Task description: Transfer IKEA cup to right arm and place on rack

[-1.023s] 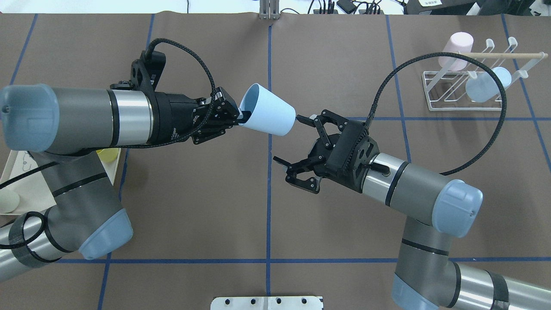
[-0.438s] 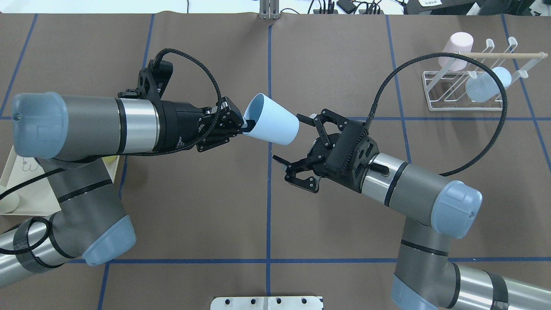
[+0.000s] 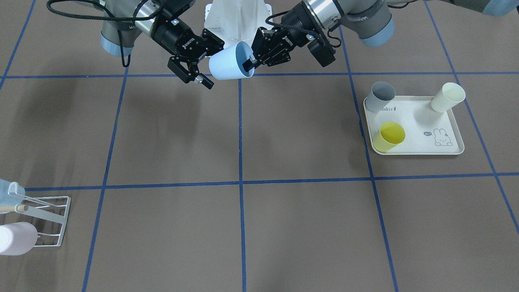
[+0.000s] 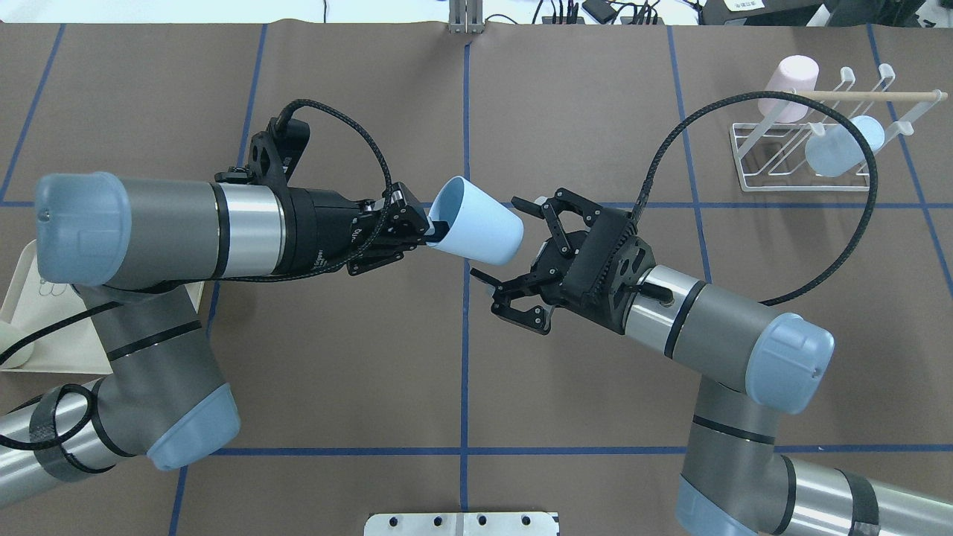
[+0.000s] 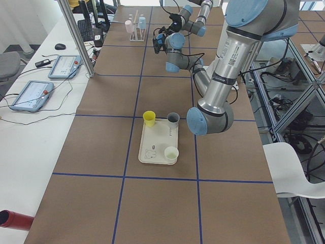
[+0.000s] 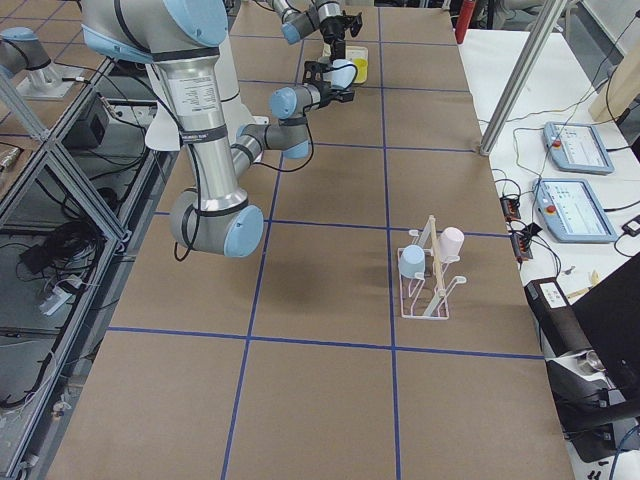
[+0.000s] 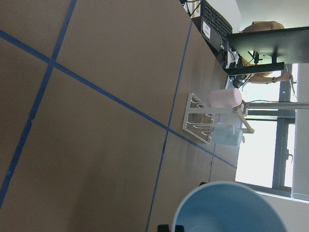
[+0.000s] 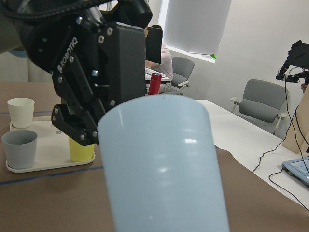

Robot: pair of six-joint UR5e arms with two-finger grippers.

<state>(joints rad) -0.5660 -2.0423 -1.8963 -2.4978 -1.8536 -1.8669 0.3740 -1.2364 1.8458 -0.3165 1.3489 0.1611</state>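
Handover, pre-grasp. Left jaws pinch the cup (image 4: 476, 231) at its rim, one finger inside. Right jaws wide, straddling the cup's base. Cup airborne over mid-tabletop (image 4: 335, 357). Next, I'd say: right closes, left releases, carry to the rack (image 4: 800, 160) at 2 o'clock.

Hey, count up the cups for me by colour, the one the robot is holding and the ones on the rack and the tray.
Light blue: 2, the held cup in the left gripper and the blue rack cup on the rack
Pink: 1, the pink cup on the rack
Grey: 1, the grey cup on the tray
Yellow: 1, the yellow cup
Cream: 1, the cream cup
Total: 6 cups
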